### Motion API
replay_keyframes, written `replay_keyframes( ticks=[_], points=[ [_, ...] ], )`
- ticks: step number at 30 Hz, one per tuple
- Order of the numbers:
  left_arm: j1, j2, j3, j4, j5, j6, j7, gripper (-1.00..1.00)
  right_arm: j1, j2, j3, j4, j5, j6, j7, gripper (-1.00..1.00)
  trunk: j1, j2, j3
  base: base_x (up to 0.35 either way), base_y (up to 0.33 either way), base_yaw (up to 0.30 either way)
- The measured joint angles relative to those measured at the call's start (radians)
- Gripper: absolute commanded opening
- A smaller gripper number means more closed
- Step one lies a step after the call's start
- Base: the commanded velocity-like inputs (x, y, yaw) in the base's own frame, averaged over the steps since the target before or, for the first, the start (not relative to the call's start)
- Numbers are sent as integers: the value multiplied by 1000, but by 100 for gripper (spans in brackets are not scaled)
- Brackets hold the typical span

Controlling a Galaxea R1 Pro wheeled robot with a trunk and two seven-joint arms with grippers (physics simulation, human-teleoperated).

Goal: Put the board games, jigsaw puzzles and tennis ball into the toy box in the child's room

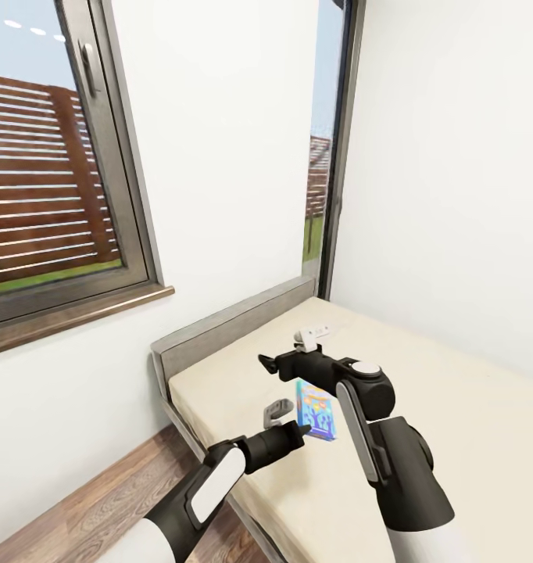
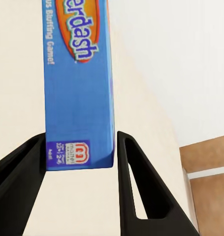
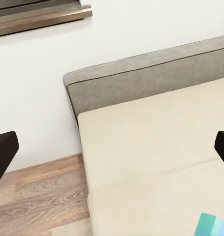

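A light blue board game (image 1: 314,410) with cartoon graphics is held in the air above the beige bed (image 1: 454,407). My left gripper (image 1: 291,424) reaches it from the bed's near side. In the left wrist view the blue box (image 2: 80,98) stands between the two black fingers (image 2: 134,187), which press its two long edges, so my left gripper (image 2: 81,138) is shut on it. My right gripper (image 1: 271,363) hovers open just above and behind the box. A teal corner of the box (image 3: 212,227) shows in the right wrist view.
The grey headboard (image 1: 219,328) stands against the white wall under a dark-framed window (image 1: 55,195) with a wooden sill. A narrow window (image 1: 323,156) fills the corner. Wood-plank floor (image 1: 87,500) runs along the bed's left side.
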Motion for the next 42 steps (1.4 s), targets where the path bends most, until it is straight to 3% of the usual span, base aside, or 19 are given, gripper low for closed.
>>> replay_keyframes(
  ticks=[8, 15, 42],
  points=[
    [6, 0, 1, -3, 4, -34, -2, -100, -1, -4, -1, 0, 0, 1, -3, 100, 0, 0, 0, 0, 0, 0],
    [5, 0, 21, -7, 20, 1, -2, -100, -2, -4, 0, 0, 0, 4, -2, 100, -27, 49, 22, 0, 0, -92],
    [5, 1, 22, 1, 17, -7, 2, -100, -4, -5, -3, 0, 0, 5, -2, 100, -130, 238, 106, 0, 0, -283]
  ],
)
